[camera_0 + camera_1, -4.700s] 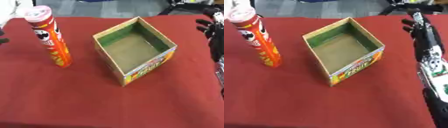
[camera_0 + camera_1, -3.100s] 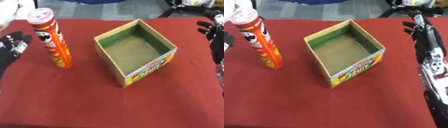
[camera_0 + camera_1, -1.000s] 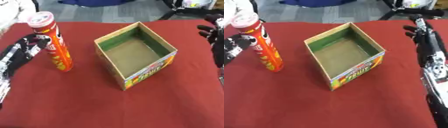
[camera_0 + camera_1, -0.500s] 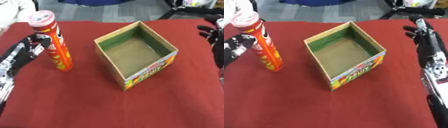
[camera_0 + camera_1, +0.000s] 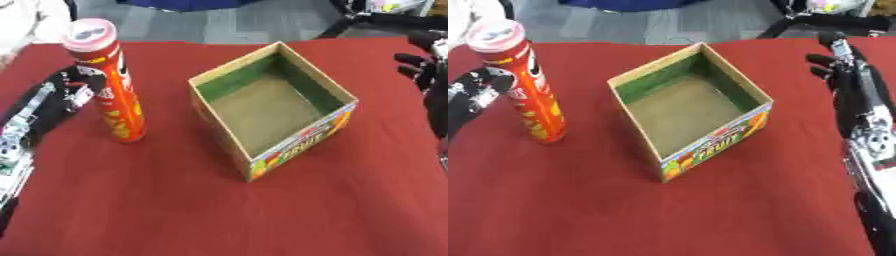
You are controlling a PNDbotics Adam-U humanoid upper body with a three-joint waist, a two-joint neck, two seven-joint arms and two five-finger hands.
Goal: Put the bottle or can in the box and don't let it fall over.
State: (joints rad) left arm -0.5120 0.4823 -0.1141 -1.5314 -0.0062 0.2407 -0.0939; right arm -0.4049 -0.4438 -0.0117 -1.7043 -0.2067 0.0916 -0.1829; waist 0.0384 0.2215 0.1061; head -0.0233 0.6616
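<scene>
While tall crisp can (image 5: pixel 107 85) stands upright at frame left on red table (image 5: pixel 175 210), left hand (image 5: pixel 54 100) sits against its side, fingers relaxed, not yet wrapped, likely lining up mid-height grasp; cardboard box (image 5: pixel 273 107) mid-frame, empty; right hand (image 5: pixel 846 75) idle, released, upper right

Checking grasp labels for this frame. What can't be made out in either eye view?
- Left hand beside the can: contact unclear; the can covers its fingertips in both views.
- Box: near inner walls are hidden by its own rim.
- Right hand: cut off by the left eye view's right edge; the right eye view shows its back only.
- Can label: blurred.
</scene>
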